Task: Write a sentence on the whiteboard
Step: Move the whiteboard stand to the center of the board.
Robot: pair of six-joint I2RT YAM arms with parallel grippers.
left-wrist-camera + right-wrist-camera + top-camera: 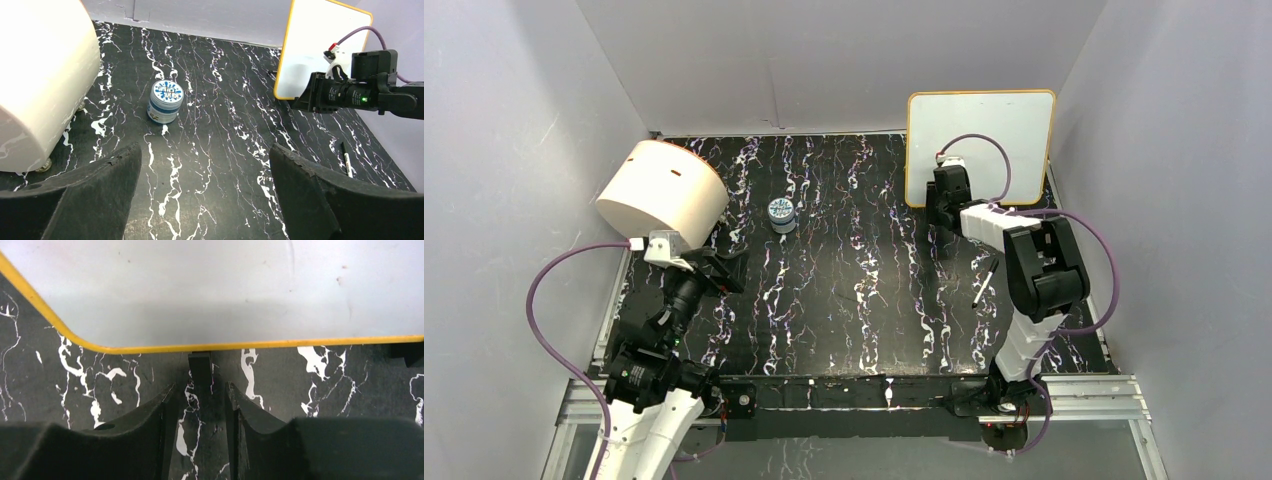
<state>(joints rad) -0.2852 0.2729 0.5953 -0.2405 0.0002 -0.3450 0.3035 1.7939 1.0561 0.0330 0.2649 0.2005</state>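
Note:
The whiteboard (984,125) stands upright at the back right, white with an orange-yellow rim. Its face is blank; no lettering shows in any view. It also shows in the left wrist view (310,45) and fills the top of the right wrist view (225,285). My right gripper (940,200) is low at the board's bottom left corner, open with a narrow gap and empty (200,386), its tips just short of a black clip foot (200,365). My left gripper (722,270) is wide open and empty (205,150) over the table's left side. A black marker (986,280) lies on the table, also in the left wrist view (346,159).
A big cream cylinder (662,190) lies tilted at the back left, also in the left wrist view (40,75). A small blue-and-white jar (781,214) stands mid-table (165,101). A second clip foot (407,351) shows at right. Grey walls enclose the black marbled table (854,300).

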